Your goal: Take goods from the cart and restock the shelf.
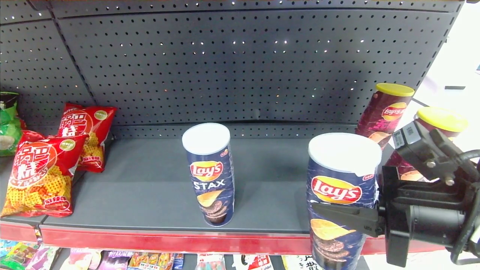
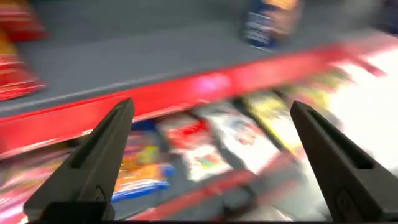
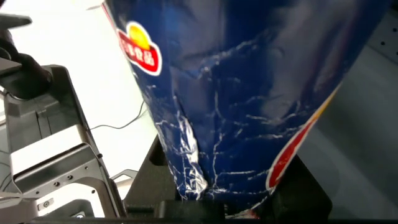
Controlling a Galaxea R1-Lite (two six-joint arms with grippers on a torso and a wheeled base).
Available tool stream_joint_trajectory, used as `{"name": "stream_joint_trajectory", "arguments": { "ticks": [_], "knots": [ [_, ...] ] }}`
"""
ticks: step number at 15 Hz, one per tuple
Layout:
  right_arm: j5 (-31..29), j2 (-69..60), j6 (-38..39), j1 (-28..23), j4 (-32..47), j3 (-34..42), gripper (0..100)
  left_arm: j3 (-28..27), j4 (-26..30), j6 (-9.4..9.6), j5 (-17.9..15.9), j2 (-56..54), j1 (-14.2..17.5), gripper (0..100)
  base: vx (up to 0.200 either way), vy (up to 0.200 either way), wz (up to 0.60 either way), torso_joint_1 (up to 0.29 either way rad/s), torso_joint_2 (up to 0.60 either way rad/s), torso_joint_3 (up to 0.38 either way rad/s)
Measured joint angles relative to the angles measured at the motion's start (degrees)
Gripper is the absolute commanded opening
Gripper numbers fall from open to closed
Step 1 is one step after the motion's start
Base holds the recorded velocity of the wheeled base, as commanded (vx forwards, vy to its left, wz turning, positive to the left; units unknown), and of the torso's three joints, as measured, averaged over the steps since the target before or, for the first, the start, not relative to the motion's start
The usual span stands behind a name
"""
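Observation:
A blue chip can (image 1: 212,176) with a white lid stands upright on the grey shelf (image 1: 150,187), near its red front edge. My right gripper (image 1: 339,217) is shut on a second blue chip can (image 1: 343,168), upright and level with the front edge at the right end, its base below the edge. From the right wrist, that can (image 3: 249,93) has a creased wrapper. My left gripper (image 2: 211,168) hangs open and empty in front of the red shelf edge (image 2: 186,90), with the standing can (image 2: 267,22) beyond it.
Two maroon cans with yellow lids (image 1: 390,108) (image 1: 438,123) stand at the shelf's right end, behind my right arm. Red snack bags (image 1: 41,176) (image 1: 88,135) and a green bag (image 1: 7,123) lie at the left. Packets fill the lower shelf (image 1: 150,260). A grey metal frame (image 3: 56,155) stands beside my right gripper.

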Motion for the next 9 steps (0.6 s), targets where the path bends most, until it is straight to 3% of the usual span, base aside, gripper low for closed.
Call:
{"name": "stream_joint_trajectory", "arguments": {
  "ticks": [1, 4, 5, 7, 9],
  "knots": [
    [0.0, -0.1, 0.0, -0.2, 0.0, 0.0, 0, 0.2, 0.4, -0.46, 1.9, -1.4, 0.0, 100, 0.000, 0.000, 0.00, 0.000, 0.00, 0.000],
    [0.0, -0.6, 0.3, -1.0, 0.0, 0.0, 0, 1.1, 1.0, -0.20, 17.2, -3.5, 0.1, 100, 0.000, 0.000, 0.00, 0.000, 0.00, 0.000],
    [0.0, -0.8, 0.4, -1.3, 0.0, 0.1, 0, 1.3, 1.1, 0.04, 20.9, -3.6, 0.0, 100, 0.000, 0.000, 0.00, 0.000, 0.00, 0.000],
    [0.0, -1.2, 0.5, -1.4, 0.0, 0.1, 0, 1.5, 1.1, 0.52, 18.2, -3.6, -2.8, 100, 0.000, 0.000, 0.00, 0.000, 0.00, 0.000],
    [0.0, -1.6, 0.5, -1.4, 0.0, 0.6, 0, 1.5, 1.0, 0.24, 18.6, -3.8, -8.9, 100, 0.000, 0.000, 0.00, 0.000, 0.00, 0.000]
  ]
}}
